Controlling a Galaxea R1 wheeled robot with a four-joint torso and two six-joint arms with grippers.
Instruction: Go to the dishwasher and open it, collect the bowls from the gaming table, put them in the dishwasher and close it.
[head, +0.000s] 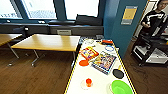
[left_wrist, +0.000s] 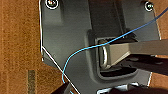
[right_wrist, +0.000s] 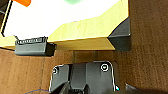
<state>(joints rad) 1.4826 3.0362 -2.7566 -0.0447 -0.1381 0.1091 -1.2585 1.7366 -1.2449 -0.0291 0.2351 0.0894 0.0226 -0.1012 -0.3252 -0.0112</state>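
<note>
Ahead, the gaming table (head: 100, 75) runs lengthwise away from the robot; the light green bowl (head: 121, 87) lies at its near right, the orange bowl (head: 84, 63) farther, left; the right arm is likely nearer; either end effector's state cannot be told.

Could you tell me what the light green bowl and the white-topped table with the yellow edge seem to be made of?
The light green round bowl looks like smooth plastic: even bright colour, soft sheen. The long white-topped table seems a laminated board; the right wrist view shows a pale wood-grained side under its white surface.
</note>
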